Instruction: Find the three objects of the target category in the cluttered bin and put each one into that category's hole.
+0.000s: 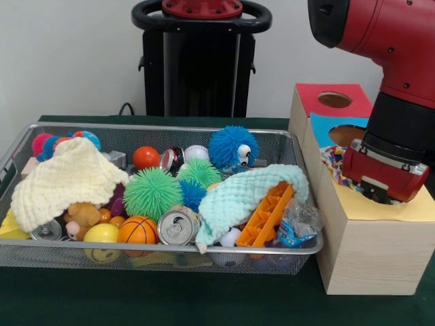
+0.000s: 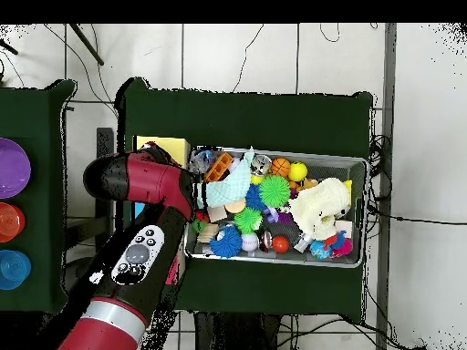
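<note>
Looking from the front view, I see the three boxes beside the wire bin (image 1: pixel 163 252), and the overhead view hides them almost fully under the red arm (image 2: pixel 137 182); only parts of the yellow, blue and red tops show there, next to the bin (image 2: pixel 358 210). The front view gives me the yellow-topped box (image 1: pixel 370 238) nearest the camera, the blue-topped box (image 1: pixel 325 125) behind it and the red-topped box (image 1: pixel 319 95) behind that one. The overhead view shows better the far corner of the bin from the yellow box, where a speckled red and blue piece (image 2: pixel 330 246) lies under the edge of the pale-yellow cloth (image 2: pixel 319 205); in the front view I see this only as a red and blue bit (image 1: pixel 64 141) behind the same cloth (image 1: pixel 64 178).

The gripper (image 1: pixel 382 180) is low over the yellow top face, and it covers the hole, so I cannot see the hole itself. Just beside the gripper, on the side of the bin, a multicoloured rope piece (image 1: pixel 334 161) lies at the edge of the yellow top, touching or almost touching the gripper body. The fingers are hidden under the red wrist block, so I cannot tell if the clenched gripper holds something. The mint cloth (image 1: pixel 248 193) lies beside an orange tray (image 1: pixel 266 216) in the bin, near the yellow box.
</note>
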Tool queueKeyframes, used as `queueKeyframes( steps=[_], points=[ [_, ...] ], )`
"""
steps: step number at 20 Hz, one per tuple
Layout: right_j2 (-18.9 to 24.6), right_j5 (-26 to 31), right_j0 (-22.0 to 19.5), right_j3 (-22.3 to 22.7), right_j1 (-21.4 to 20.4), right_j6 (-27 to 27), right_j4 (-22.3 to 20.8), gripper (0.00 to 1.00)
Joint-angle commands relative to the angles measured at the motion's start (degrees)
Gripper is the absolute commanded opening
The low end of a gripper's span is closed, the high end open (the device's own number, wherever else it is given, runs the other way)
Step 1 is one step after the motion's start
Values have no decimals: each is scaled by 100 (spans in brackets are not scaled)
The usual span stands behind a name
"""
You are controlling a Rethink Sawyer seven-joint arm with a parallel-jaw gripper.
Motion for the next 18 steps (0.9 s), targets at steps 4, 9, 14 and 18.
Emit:
queueKeyframes(
  steps=[4,9,14,18],
  points=[
    [715,226,-282,-1,862,1545,336,100],
    [717,350,-296,114,715,1464,286,100],
    [699,469,-314,140,643,1416,250,100],
    [705,557,-328,200,545,1370,226,100]
  ],
)
